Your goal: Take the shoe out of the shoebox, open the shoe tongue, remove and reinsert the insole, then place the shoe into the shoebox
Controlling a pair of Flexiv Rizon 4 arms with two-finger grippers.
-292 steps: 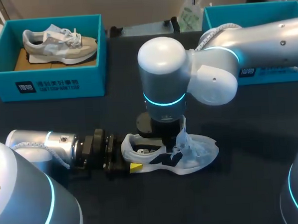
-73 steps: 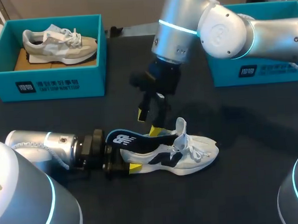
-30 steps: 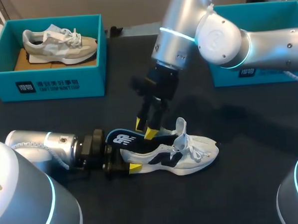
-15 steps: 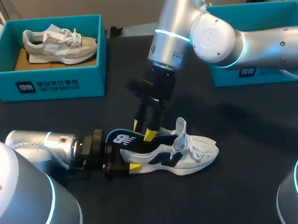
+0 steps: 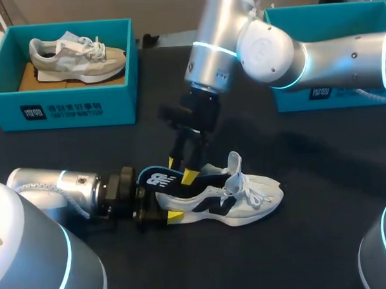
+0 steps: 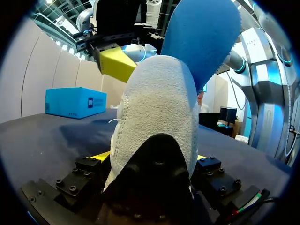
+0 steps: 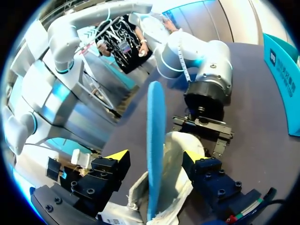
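- Left claw (image 5: 163, 209): lies low along the dark table (image 5: 324, 176), clenched on the heel of the white shoe (image 5: 228, 197). In its own wrist view a yellow tip presses against each side of the heel.
- White shoe: stands on its sole on the table, outside both boxes. Its heel is in the left claw and its toe points away from that claw. It has dark side panels, and the tongue (image 5: 233, 162) stands up above the laces.
- Insole (image 5: 159, 179): dark on top, blue underneath. Its heel end rises out of the shoe's opening just ahead of the left claw, and its front end is down inside the shoe.
- Right claw (image 5: 181, 170): points down over the shoe's opening, released. Its two yellow tips stand either side of the raised insole, and its own wrist view shows a gap on each side.
- Left box (image 5: 62, 109): teal, well beyond the left claw, holding a grey shoe (image 5: 78, 56).
- Right box (image 5: 345, 91): teal, behind the right arm and well apart from the right claw. Its inside cannot be seen.
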